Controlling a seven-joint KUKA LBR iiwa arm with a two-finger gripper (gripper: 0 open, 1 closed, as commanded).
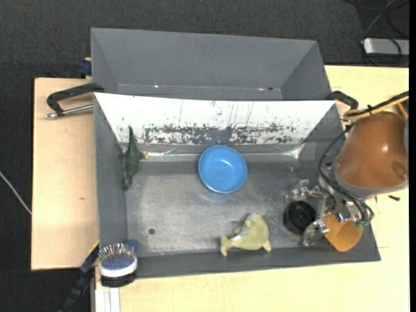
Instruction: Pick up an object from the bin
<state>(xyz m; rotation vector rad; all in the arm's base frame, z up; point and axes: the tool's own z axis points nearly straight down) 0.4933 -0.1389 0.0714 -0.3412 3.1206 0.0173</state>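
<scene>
Entry, arm: I am watching it reaching in from the right, its orange-covered wrist [374, 155] leaning over the right wall of the bin [109, 194], with cables trailing beneath it. Its gripper [308, 212] is hanging low in the near right corner. I cannot tell from here whether the pincer is released or clenched. Entry, room: the gripper is working close to the right wall and not far from the near wall, so space is running tight on those two sides. The grey floor is lying bare across the left and near-left part. Entry, task's thing: a black round thing [298, 217], small, dark and disc-like, is sitting on the floor in the near right corner, right at the gripper. Entry, others: a pale yellow soft animal [247, 236] is lying just left of it by the near wall. A blue bowl [222, 169] is standing upright at the far middle. A green lizard toy [130, 160] is leaning on the left wall.
</scene>
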